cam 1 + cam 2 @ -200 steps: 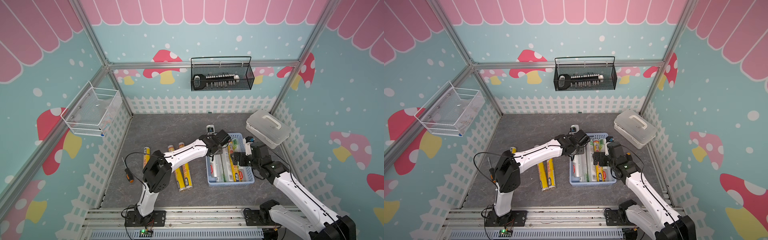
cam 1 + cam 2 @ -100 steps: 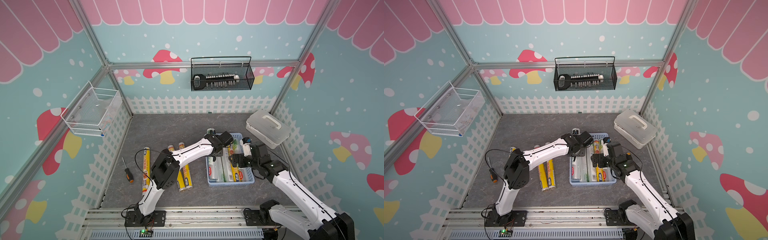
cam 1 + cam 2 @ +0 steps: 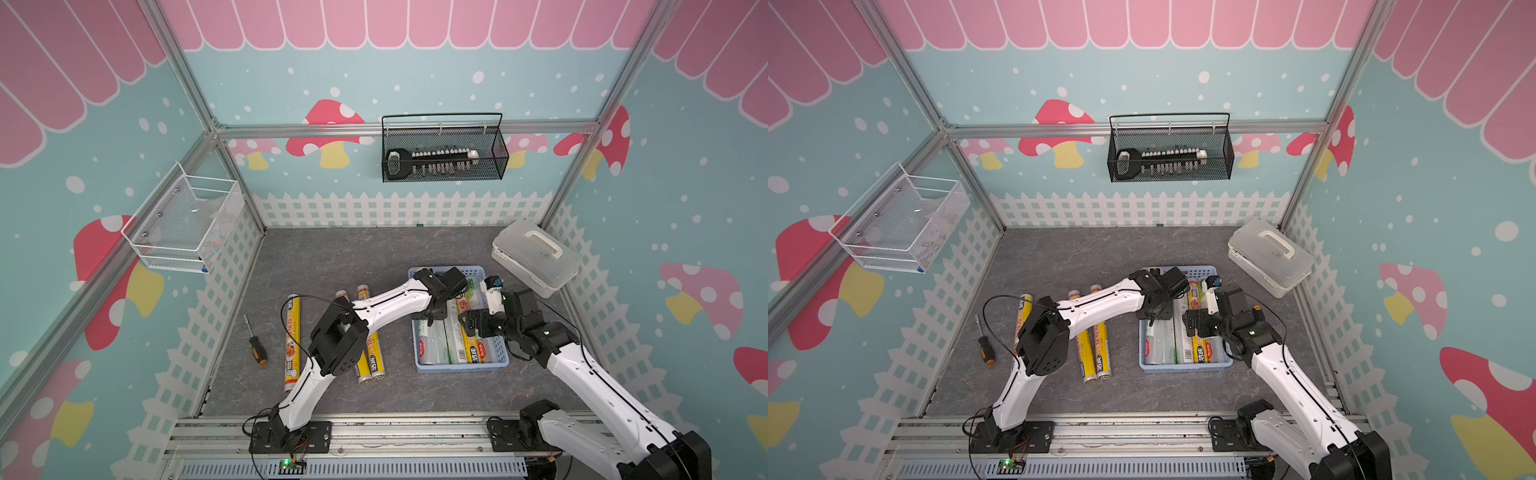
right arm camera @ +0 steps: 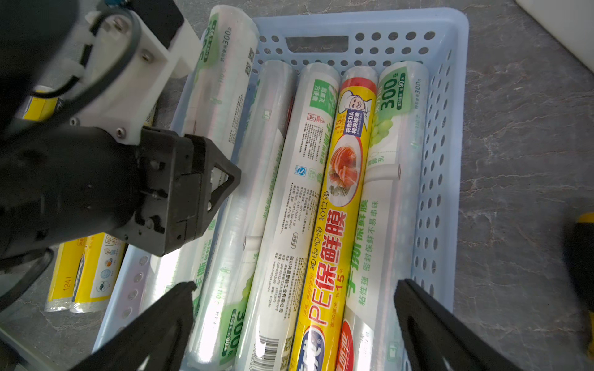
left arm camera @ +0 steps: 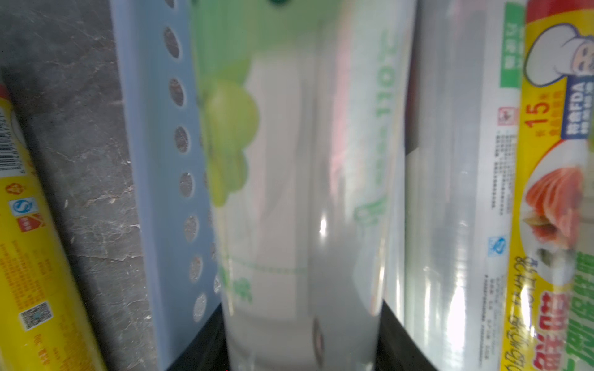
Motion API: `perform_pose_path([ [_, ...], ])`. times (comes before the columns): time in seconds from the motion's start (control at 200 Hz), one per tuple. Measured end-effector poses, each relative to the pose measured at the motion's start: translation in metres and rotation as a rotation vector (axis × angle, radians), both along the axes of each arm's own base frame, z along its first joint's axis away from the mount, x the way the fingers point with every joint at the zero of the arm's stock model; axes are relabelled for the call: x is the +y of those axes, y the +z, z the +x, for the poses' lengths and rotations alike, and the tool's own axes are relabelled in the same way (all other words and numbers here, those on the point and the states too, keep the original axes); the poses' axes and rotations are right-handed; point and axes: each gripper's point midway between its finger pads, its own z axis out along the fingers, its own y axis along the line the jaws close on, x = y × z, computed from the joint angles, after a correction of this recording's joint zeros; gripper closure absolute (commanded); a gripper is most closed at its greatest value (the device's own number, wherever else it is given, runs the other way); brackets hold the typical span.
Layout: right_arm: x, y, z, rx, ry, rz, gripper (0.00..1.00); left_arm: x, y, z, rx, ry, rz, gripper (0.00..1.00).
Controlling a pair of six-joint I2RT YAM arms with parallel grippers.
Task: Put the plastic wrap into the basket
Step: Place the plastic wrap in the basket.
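Left gripper [image 5: 300,324] apparently around plastic wrap [image 5: 289,180]

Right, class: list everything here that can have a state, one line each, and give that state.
Left arm: jaws shut on a white-green roll, by the basket side wall.
Right arm: jaws open, empty, above the basket.
Other rolls: lying side by side in the basket.
Three yellow rolls: lying on the table, outside it.
Storage box: lid shut.
Screwdriver: lying on the table.
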Motion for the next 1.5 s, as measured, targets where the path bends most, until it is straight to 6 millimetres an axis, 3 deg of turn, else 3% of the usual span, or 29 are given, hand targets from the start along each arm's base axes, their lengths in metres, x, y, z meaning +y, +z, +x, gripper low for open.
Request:
perform_pose_path([
  [0.64,0.003,0.002,0.001,0.007,0.01,0.009,0.0,0.002,0.001,0.001,-0.008,0.003,0.01,0.42],
  [0.916,0.003,0.006,0.001,-0.008,0.009,0.014,0.0,0.004,0.012,0.003,-0.034,0.011,0.005,0.4],
  [1.071,0.003,0.009,0.0,-0.017,0.009,0.017,0.01,0.006,0.033,0.006,-0.073,0.016,-0.019,0.4],
  [1.301,0.006,0.018,-0.002,-0.042,0.025,0.044,0.0,0.016,0.085,0.009,-0.179,0.031,-0.071,0.43],
  [1.501,0.028,0.048,-0.007,-0.115,0.12,0.172,0.01,0.055,0.117,0.002,-0.271,0.078,-0.121,0.46],
])
